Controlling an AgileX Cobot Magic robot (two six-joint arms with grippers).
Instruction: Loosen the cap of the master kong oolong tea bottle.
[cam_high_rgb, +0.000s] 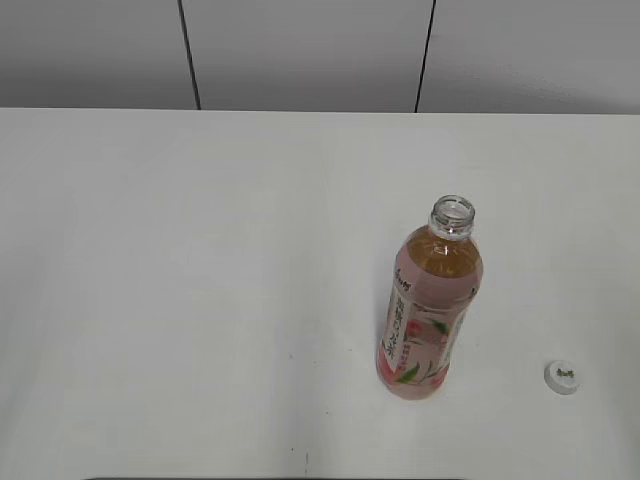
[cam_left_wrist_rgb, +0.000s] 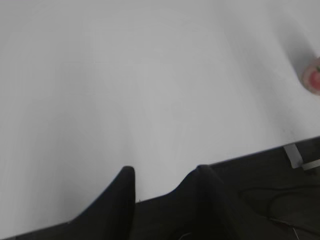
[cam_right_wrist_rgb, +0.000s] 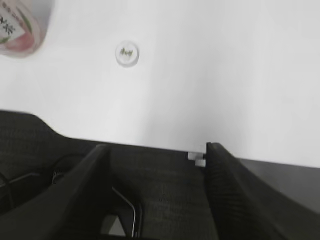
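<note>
The master kong oolong tea bottle (cam_high_rgb: 430, 315) stands upright on the white table, right of centre, with an open neck and no cap on it. Its base also shows at the edge of the left wrist view (cam_left_wrist_rgb: 312, 79) and of the right wrist view (cam_right_wrist_rgb: 20, 27). The white cap (cam_high_rgb: 562, 376) lies flat on the table to the bottle's right, logo up, and it also shows in the right wrist view (cam_right_wrist_rgb: 127, 53). My left gripper (cam_left_wrist_rgb: 165, 172) is open and empty over the table's front edge. My right gripper (cam_right_wrist_rgb: 157, 147) is open and empty, back from the cap. Neither arm shows in the exterior view.
The white table (cam_high_rgb: 200, 300) runs back to a grey panelled wall (cam_high_rgb: 300, 50). Below the table's front edge lies dark floor with cables (cam_left_wrist_rgb: 280, 200), which also shows in the right wrist view (cam_right_wrist_rgb: 125, 200).
</note>
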